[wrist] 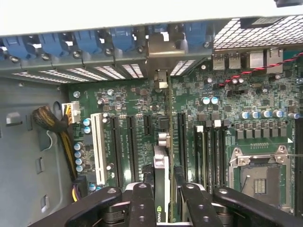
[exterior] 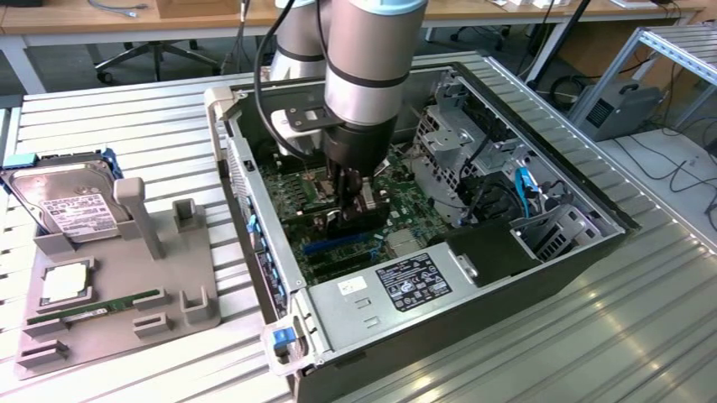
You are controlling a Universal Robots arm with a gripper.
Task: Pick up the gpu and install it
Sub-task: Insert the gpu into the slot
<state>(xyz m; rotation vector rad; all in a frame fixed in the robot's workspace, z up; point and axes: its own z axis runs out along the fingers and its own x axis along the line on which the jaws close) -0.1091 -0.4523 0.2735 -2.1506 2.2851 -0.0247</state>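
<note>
Gripper (wrist: 162,201): you see it clamped on the gpu (wrist: 163,161).
Gpu: upright on edge above the motherboard (wrist: 132,99), bracket at twelve o'clock.

An open computer case (exterior: 471,294) lies on the slatted metal desk (exterior: 112,126), its motherboard (wrist: 132,101) exposed. Toward the desk's edge on the exterior view's left, a grey holder (exterior: 107,315) carries a hard drive (exterior: 70,206) and a memory stick (exterior: 96,309).
</note>
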